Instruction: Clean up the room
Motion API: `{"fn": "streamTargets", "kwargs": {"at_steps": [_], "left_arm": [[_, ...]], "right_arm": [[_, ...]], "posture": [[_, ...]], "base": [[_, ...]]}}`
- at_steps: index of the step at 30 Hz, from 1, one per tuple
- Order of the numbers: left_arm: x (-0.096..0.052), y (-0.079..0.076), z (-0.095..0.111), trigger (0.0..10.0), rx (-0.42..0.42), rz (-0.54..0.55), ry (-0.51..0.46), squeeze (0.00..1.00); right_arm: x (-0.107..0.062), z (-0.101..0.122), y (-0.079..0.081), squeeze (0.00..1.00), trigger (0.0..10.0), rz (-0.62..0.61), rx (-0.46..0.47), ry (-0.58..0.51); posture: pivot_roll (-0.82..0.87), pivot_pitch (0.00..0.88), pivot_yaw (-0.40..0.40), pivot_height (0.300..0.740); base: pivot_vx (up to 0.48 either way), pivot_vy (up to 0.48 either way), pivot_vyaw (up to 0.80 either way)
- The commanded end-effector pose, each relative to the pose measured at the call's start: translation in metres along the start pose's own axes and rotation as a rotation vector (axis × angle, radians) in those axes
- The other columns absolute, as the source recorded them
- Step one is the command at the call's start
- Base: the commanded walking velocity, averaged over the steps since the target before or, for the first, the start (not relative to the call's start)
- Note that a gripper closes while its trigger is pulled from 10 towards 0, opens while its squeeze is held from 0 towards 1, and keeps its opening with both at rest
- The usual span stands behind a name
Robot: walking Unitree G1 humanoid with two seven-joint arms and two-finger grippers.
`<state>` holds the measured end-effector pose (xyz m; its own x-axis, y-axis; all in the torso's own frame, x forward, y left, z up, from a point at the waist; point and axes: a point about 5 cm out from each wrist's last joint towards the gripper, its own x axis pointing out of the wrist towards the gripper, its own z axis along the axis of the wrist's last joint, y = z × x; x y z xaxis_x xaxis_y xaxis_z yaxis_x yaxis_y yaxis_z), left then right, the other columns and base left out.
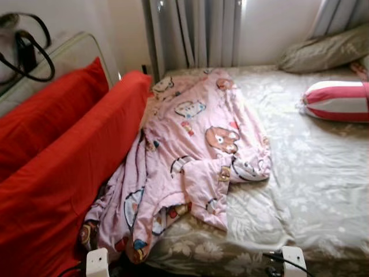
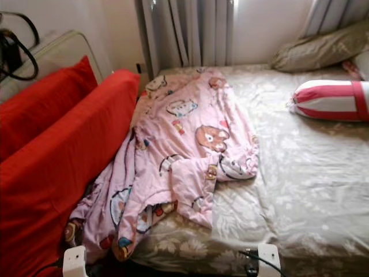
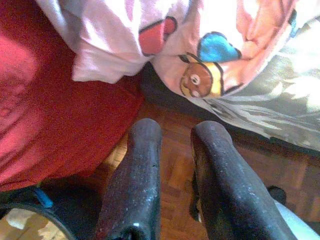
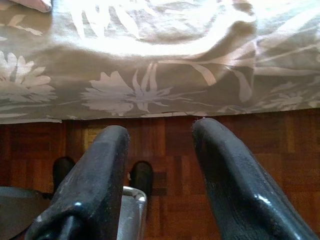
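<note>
A pink blanket (image 1: 196,144) printed with cartoon bears lies crumpled on the left part of the bed (image 1: 311,173), and its lower end hangs over the front corner. My left gripper (image 3: 177,132) is open and empty, high over the wooden floor, just in front of the blanket's hanging hem (image 3: 200,75). My right gripper (image 4: 161,131) is also open and empty, held over the floor in front of the bed's floral sheet edge (image 4: 150,90). The white ends of both arms show at the bottom of the eye views.
A red sofa back or cushion (image 1: 63,173) stands tight against the bed's left side. A red-and-white striped bolster (image 1: 337,101) and an olive pillow (image 1: 323,53) lie at the far right. Curtains (image 1: 196,32) hang behind the bed. A handbag's black handles show at top left.
</note>
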<state>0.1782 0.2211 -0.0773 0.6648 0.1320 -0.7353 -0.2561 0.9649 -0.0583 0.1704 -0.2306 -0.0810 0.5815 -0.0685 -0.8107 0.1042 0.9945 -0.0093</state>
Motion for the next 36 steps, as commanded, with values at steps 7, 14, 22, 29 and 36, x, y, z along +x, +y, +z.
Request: {"fn": "streamTargets", "kwargs": {"at_steps": [7,14,22,29,36], "left_arm": [[-0.001,0.0031,-0.0028,10.0,0.018,0.006,0.014,0.0],[-0.0016,0.0019,-0.0054,10.0,0.018,0.0,0.022,0.0],[-0.0008,0.0,-0.0038,10.0,0.018,-0.006,0.019,0.0],[-0.0003,-0.0018,-0.0026,10.0,0.017,-0.017,0.014,0.0],[0.001,-0.0066,0.0009,10.0,0.02,-0.036,-0.001,0.0]], "right_arm": [[0.0006,0.0021,0.0023,0.0,10.0,0.014,-0.011,-0.009],[0.0004,0.0005,0.0032,0.0,10.0,0.022,-0.008,-0.005],[0.0006,0.0015,0.0034,0.0,10.0,0.022,0.001,-0.009],[0.0005,0.0013,0.0029,0.0,10.0,0.009,0.029,-0.013],[0.0005,0.0022,0.002,0.0,10.0,-0.001,0.04,-0.02]], "posture": [[0.02,0.0,0.076,0.74],[0.02,0.0,0.078,0.74],[0.02,0.0,0.073,0.74],[0.02,0.0,0.071,0.74],[0.02,0.0,0.064,0.74]], "base": [[0.0,0.0,0.8],[0.0,0.0,0.8],[0.0,0.0,0.8],[0.0,0.0,0.23],[0.0,0.0,0.0]]}}
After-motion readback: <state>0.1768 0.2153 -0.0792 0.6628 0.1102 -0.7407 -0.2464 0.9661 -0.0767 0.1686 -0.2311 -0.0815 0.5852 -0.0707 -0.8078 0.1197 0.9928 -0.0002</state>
